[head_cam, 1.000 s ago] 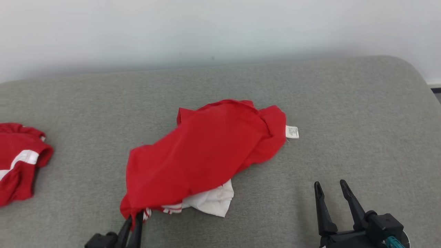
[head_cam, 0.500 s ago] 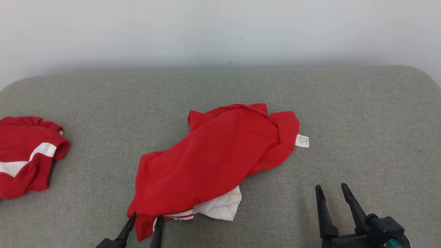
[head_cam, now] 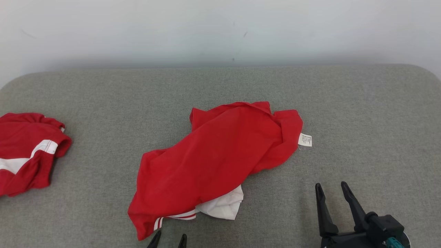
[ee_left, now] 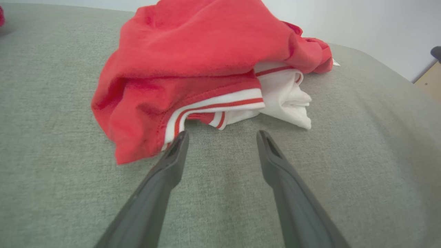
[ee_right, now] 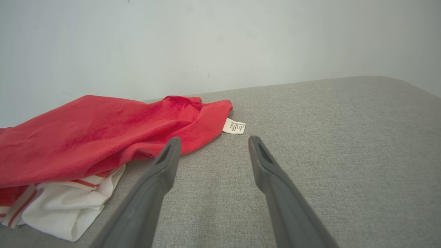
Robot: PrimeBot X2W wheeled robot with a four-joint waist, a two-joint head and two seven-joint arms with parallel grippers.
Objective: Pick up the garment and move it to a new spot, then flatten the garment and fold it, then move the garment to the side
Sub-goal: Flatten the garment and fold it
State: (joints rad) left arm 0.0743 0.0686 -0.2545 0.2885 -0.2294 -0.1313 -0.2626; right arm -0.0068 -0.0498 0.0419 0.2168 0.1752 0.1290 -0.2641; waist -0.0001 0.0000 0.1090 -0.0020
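Red garment (head_cam: 213, 158) lies bunched at frame centre on grey surface (head_cam: 361, 113), white underside showing. Left end effector (head_cam: 171, 235) open, empty, bottom centre, just short of its striped corner. Right end effector (head_cam: 330, 185) open, lower right, apart. Likely poised for flattening.

You have one piece of print to check: a small white care label (head_cam: 305, 140) at the right edge of the red garment (head_cam: 213, 158). It lies flat on the grey bench (head_cam: 361, 113), touching the cloth. In the head view you see a few short rows of dark print on it, too small to read. In the right wrist view the label (ee_right: 234, 125) sits near the middle and its rows of print show more clearly, yet you cannot make out a single word or number. So you get no readable text, brand or sign here.
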